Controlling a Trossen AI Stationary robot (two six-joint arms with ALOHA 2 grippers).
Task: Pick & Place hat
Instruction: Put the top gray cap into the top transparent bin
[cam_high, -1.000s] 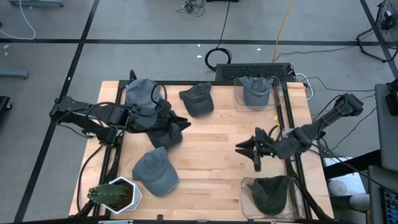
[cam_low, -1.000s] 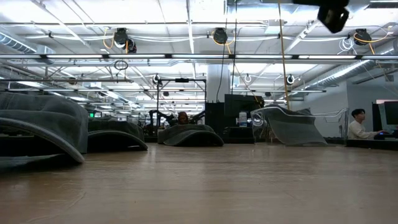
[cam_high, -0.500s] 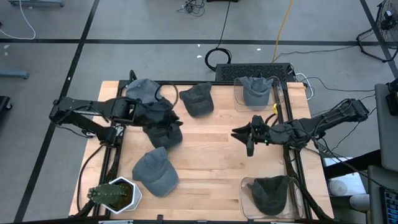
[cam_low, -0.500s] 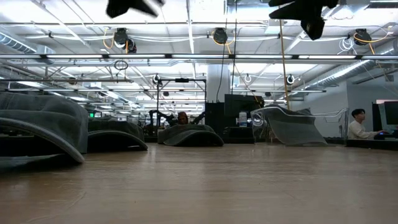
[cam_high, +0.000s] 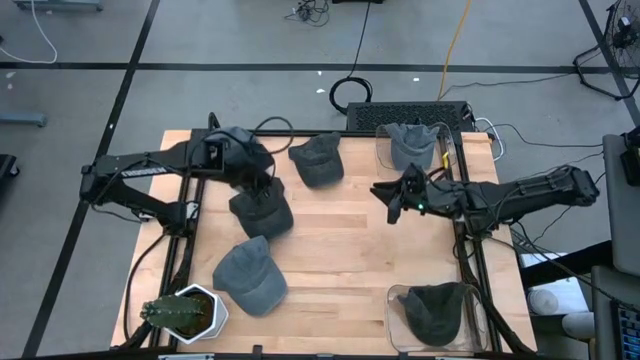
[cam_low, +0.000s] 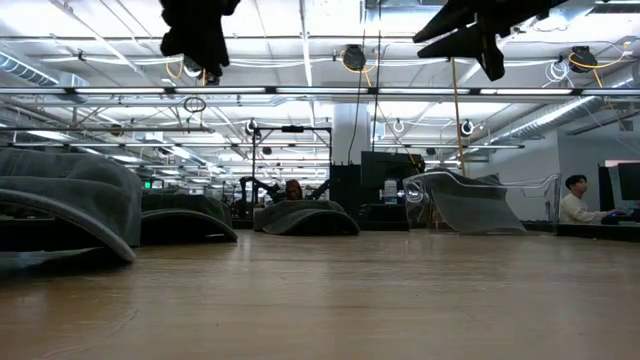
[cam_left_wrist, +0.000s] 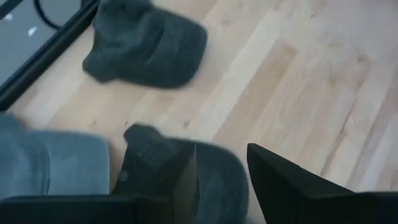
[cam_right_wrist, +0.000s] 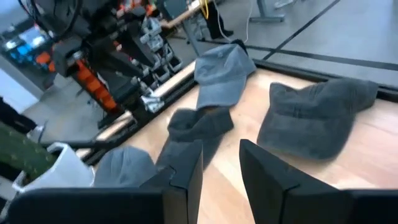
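Observation:
Several grey caps lie crown-up on the wooden table: a dark one (cam_high: 262, 210) under my left gripper, a dark one (cam_high: 318, 160) near the far edge, a blue-grey one (cam_high: 228, 146) at far left and a grey one (cam_high: 250, 276) nearer. My left gripper (cam_high: 260, 184) hangs open in the air above the dark cap (cam_left_wrist: 214, 180), fingers pointing down on either side of it without touching. My right gripper (cam_high: 389, 200) is open, high over the table's right half (cam_low: 470, 30), pointing left.
Two clear bins on the right each hold a cap: one at the far edge (cam_high: 440, 150), one at the near edge (cam_high: 395, 305). A potted plant in a white pot (cam_high: 185, 312) stands at the near left corner. Bare wood (cam_high: 340, 260) lies mid-table. A seated person (cam_low: 575, 200) is beyond the table.
My left arm has swung toward the far edge, and its gripper has tipped from pointing right to pointing down over the dark cap. My right gripper has moved toward the far edge and a little left, staying open and high. The caps have not moved.

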